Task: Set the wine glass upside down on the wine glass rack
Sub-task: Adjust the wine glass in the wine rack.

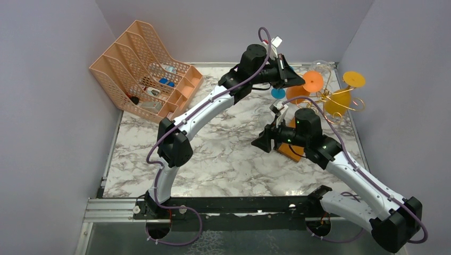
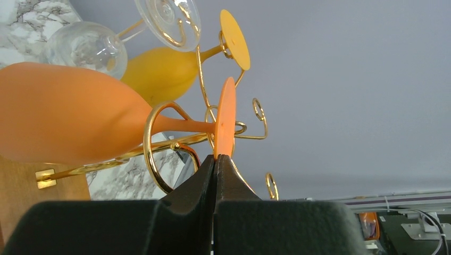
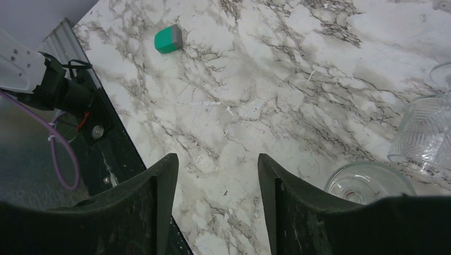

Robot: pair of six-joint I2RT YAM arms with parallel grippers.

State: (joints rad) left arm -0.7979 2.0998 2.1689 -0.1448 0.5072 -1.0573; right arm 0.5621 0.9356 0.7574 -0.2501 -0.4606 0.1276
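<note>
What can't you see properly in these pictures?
- Top view: the rack's wooden base is mostly hidden by the right arm.
- Top view: things in the peach organiser are too small to name.
- Right wrist view: a clear glass is cut off by the right edge.

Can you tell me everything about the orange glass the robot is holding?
The orange wine glass is opaque and matte, plastic-looking, with a rounded bowl, a thin stem and a flat round foot. It hangs bowl-down, its stem inside a gold wire loop of the wine glass rack. The left end effector is shut on the foot's rim. A yellow glass hangs close behind it.
</note>
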